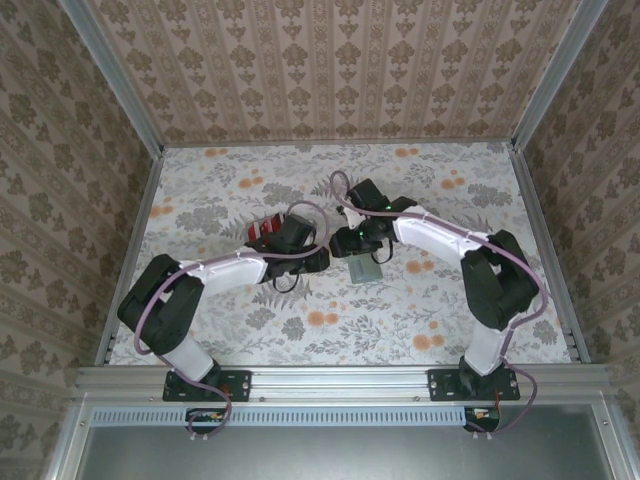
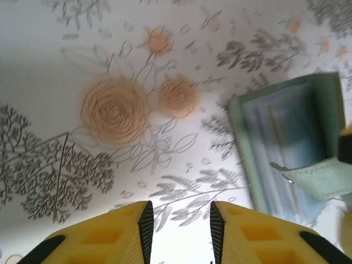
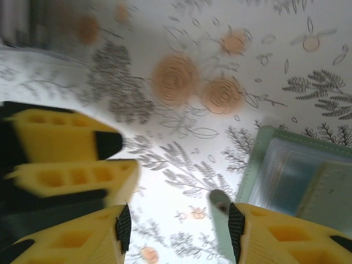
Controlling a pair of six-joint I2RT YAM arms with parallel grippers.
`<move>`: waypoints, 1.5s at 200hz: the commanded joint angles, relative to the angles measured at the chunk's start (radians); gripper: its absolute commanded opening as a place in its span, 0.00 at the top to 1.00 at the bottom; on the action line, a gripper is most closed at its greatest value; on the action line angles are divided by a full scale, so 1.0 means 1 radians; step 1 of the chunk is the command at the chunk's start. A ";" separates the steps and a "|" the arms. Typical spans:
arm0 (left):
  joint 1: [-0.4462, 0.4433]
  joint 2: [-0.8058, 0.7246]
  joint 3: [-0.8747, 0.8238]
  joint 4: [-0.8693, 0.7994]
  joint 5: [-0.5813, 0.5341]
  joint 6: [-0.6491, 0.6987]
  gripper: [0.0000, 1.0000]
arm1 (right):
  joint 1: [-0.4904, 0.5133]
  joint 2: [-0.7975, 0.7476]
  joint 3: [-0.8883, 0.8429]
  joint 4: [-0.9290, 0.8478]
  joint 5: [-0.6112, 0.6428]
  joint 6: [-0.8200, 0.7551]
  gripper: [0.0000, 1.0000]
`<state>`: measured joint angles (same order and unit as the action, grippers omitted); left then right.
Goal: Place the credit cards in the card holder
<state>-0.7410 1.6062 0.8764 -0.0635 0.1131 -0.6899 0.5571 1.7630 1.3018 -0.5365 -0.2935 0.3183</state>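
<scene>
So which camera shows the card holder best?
The left wrist view: the card holder lies open, its clear sleeves visible. The right wrist view crops it at the frame edge; the top external view shows it tiny.

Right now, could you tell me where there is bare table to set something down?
Free: the far strip of table by the back wall, and the near stretch from the card holder to the table's front edge. Crowded: mid-table, where left gripper, right gripper and red striped block bunch together.

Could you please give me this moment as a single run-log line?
left tool open, empty | right tool open, beside card holder | holder lying open on table, sleeves showing
</scene>
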 commanded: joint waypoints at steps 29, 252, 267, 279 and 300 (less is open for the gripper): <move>-0.029 -0.065 0.144 -0.069 0.035 0.054 0.65 | -0.092 -0.191 -0.080 -0.015 0.017 0.024 0.46; -0.125 0.368 0.524 -0.479 0.043 0.159 0.80 | -0.289 -0.086 -0.364 0.194 -0.124 0.084 0.45; -0.114 0.354 0.459 -0.441 0.051 0.141 0.86 | -0.283 -0.061 -0.368 0.231 -0.146 0.109 0.44; -0.107 0.350 0.415 -0.413 0.052 0.127 0.90 | -0.280 -0.035 -0.370 0.263 -0.168 0.131 0.44; -0.099 0.344 0.340 -0.357 0.060 0.103 0.95 | -0.268 0.007 -0.371 0.331 -0.239 0.175 0.43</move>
<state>-0.8497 1.9408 1.3136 -0.4179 0.1909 -0.5503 0.2771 1.7222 0.9276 -0.2977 -0.4320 0.4282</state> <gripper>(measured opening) 0.069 0.567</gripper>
